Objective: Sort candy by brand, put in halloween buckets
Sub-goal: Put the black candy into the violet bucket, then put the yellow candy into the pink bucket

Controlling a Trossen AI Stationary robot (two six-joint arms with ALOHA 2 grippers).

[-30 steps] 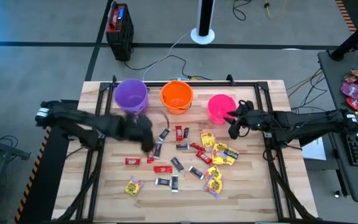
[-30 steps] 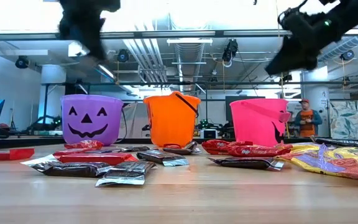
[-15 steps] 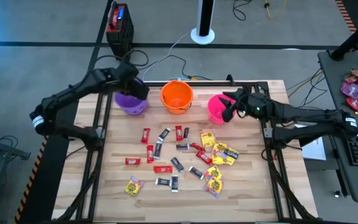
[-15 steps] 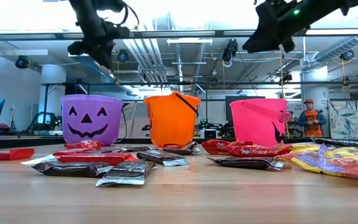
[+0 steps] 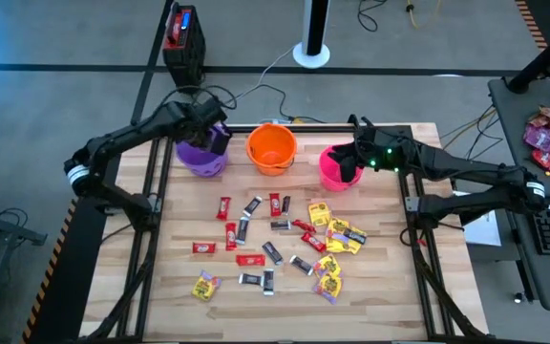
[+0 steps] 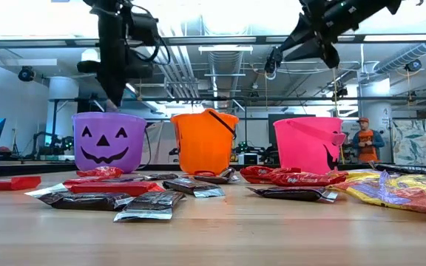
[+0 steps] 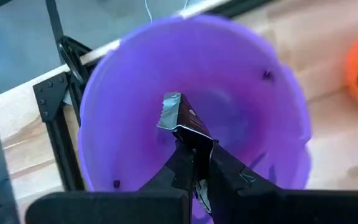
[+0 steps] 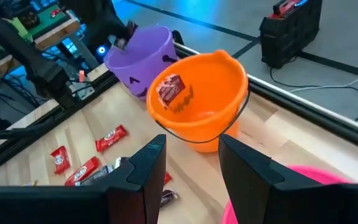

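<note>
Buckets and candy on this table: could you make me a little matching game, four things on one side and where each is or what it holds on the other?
Things:
1. purple bucket
2. orange bucket
3. pink bucket
4. yellow packets

Places or states:
A. has a red piece lying inside
B. under the left gripper, whose jaws pinch a dark candy bar
C. clustered on the wood toward the right arm's side
D. under the right gripper

Pairs: 1-B, 2-A, 3-D, 4-C
</note>
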